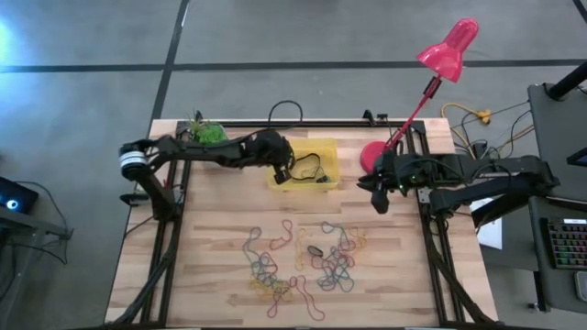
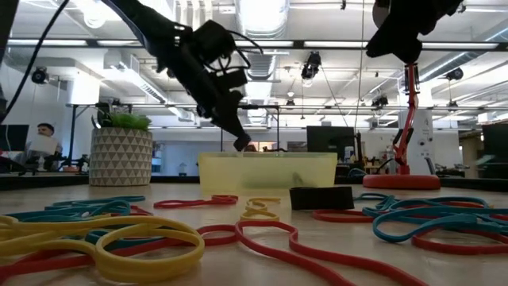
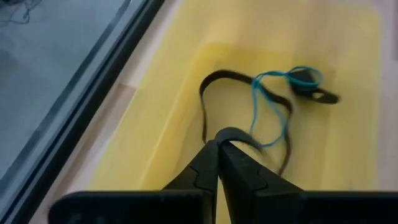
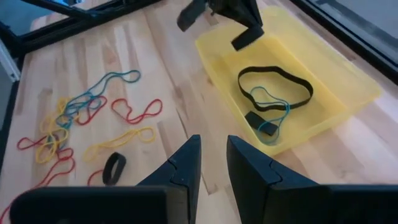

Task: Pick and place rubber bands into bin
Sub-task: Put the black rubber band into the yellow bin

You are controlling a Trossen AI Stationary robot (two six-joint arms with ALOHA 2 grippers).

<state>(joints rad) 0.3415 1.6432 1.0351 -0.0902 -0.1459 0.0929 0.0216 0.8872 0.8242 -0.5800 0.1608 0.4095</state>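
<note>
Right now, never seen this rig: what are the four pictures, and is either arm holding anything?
Two robot arms work at a wooden table. One picture looks straight down, one looks level across the tabletop, and one comes from each wrist. The left gripper is shut over the yellow bin, with a small black band gripped in its fingertips. The bin holds a black band and a blue band. The right gripper hangs empty above the table, jaws slightly apart. Loose rubber bands lie on the wood. A red lamp and a plant stand at the back.

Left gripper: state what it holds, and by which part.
A black rubber band, by its edge. The left gripper is shut on it above the bin; another black rubber band lies loose inside.
</note>
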